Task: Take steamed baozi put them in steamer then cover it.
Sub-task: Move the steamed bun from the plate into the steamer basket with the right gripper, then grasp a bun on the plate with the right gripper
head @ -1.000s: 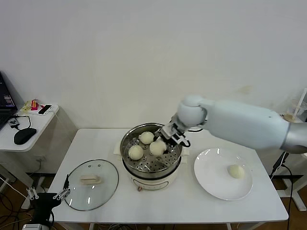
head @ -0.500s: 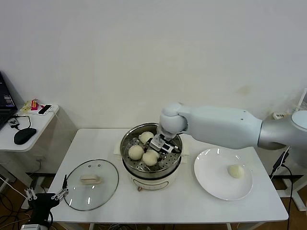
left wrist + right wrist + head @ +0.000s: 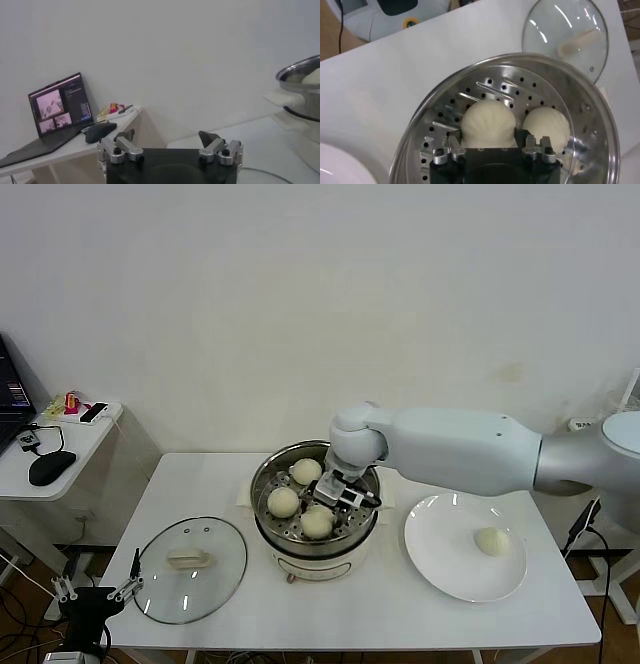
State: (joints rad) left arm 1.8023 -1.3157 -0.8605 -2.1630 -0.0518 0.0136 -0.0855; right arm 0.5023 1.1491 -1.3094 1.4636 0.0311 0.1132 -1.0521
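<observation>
One white table [image 3: 200, 484] against bare wall [image 3: 320, 304]; both grippers' fingers spread, empty.

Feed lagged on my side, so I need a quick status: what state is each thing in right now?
Steamer: uncovered, three baozi on its tray.
Newest baozi: on the tray, between the open fingers.
Last baozi: on the white plate.
Cover: flat on the table, handle up.
Right gripper: open, inside the steamer.
Left gripper: open, empty, parked off the table's left corner.
</observation>
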